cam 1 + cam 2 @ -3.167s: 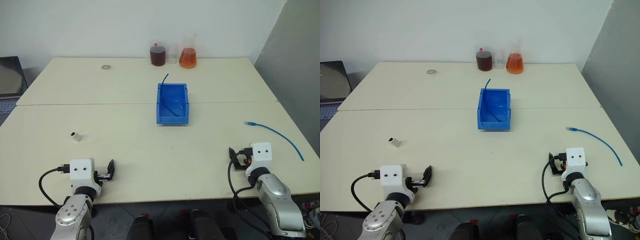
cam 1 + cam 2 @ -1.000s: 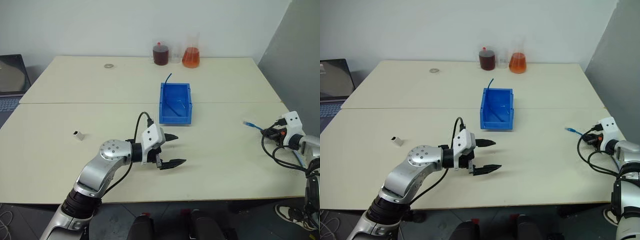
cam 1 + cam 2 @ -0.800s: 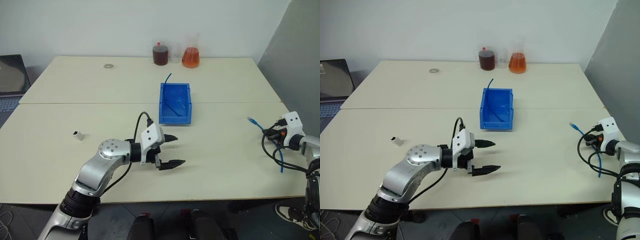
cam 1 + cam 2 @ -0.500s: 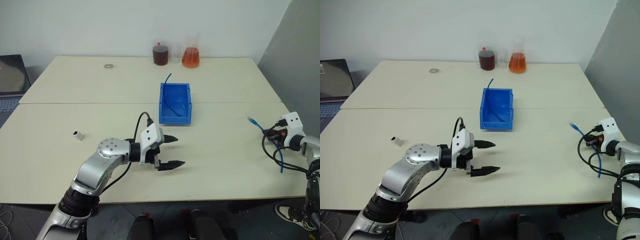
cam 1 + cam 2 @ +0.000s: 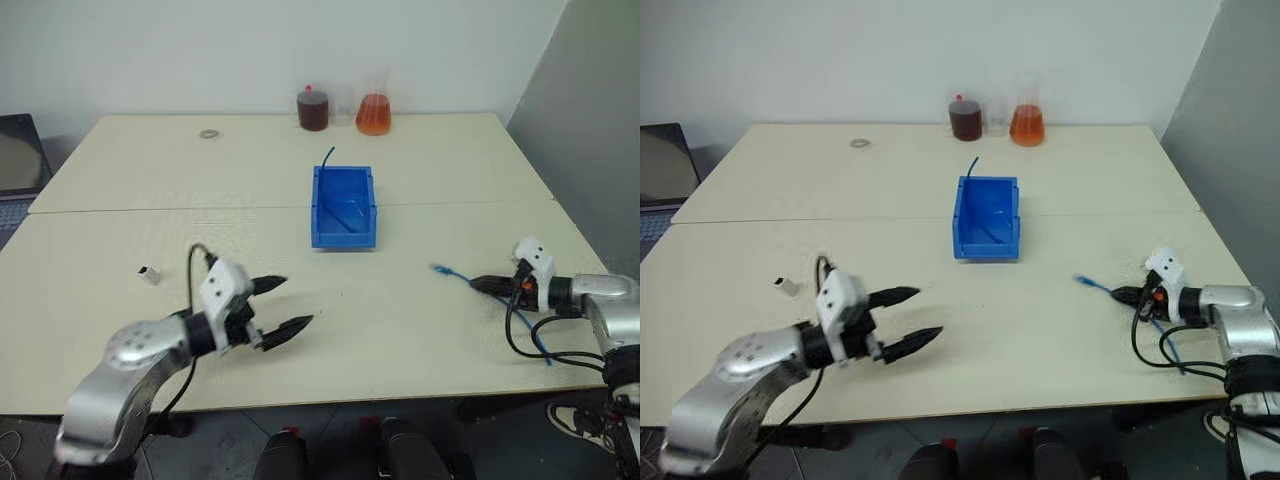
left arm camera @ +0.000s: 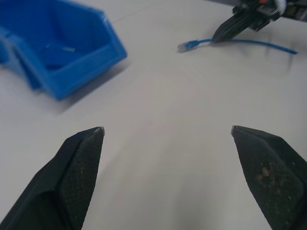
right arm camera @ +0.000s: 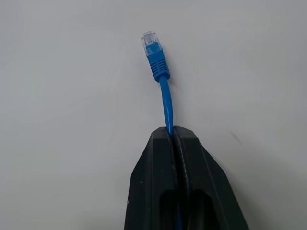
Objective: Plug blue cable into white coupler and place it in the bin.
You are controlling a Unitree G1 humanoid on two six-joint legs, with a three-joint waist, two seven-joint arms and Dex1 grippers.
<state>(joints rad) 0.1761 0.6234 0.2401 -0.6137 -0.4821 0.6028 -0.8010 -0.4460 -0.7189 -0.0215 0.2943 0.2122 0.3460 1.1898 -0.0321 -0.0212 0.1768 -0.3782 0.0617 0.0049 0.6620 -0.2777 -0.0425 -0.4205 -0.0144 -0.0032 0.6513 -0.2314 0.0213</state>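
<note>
Pale counter (image 5: pixel 420 330) carries bin (image 5: pixel 343 210) and coupler (image 5: pixel 149 274); right tool (image 7: pixel 171 132) pinches cable (image 7: pixel 163 93), left tool (image 5: pixel 283 304) gapes.

Head pair overlooks table (image 5: pixel 420 330); wrist cams close, low

Dark jar (image 5: pixel 313 110), orange flask (image 5: pixel 374 114) at table's (image 5: pixel 150 180) far edge; ring (image 5: pixel 209 133) far-left; laptop (image 5: pixel 15 160) off-table.

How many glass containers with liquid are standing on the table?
2: a dark-liquid jar and an orange-liquid flask, side by side at the table's far edge behind the bin.
</note>
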